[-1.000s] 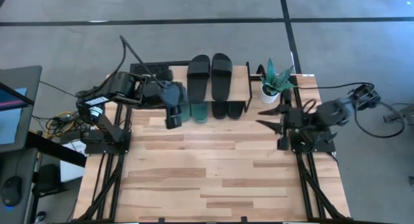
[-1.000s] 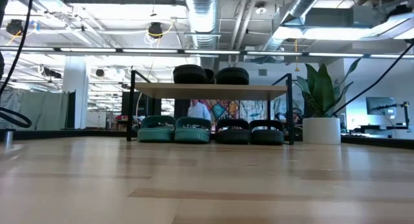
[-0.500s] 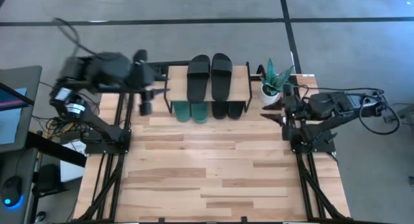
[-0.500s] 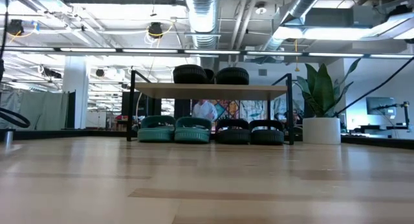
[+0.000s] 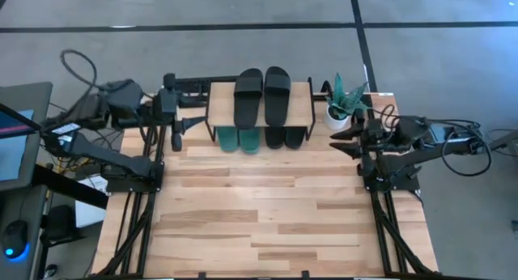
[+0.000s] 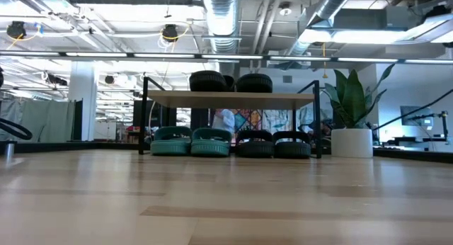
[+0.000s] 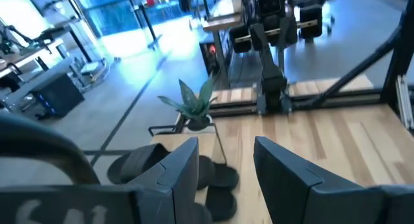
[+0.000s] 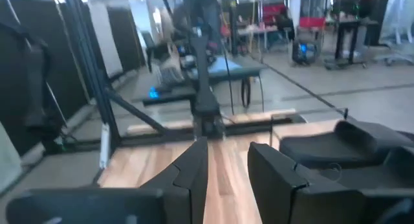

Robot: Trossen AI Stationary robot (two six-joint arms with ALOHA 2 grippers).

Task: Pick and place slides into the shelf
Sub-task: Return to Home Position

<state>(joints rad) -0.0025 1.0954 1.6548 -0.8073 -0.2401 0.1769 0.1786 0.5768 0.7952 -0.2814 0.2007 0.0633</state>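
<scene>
The bench (image 5: pixel 259 219) carried the shelf (image 5: pixel 222 106) at its far edge. The left gripper (image 7: pixel 226 146) hung off the shelf's left end, the right gripper (image 8: pixel 228 146) off its right end near a potted plant (image 5: pixel 340 106). Both had their fingers parted and held nothing. One black pair of slides (image 5: pixel 263 95) lay on the plank. The green pair (image 6: pixel 191 141) and the other black pair (image 6: pixel 273 144) sat side by side beneath it.

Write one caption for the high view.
Black pair on the shelf, green pair and second black pair beneath; left gripper and right gripper open alongside.
</scene>
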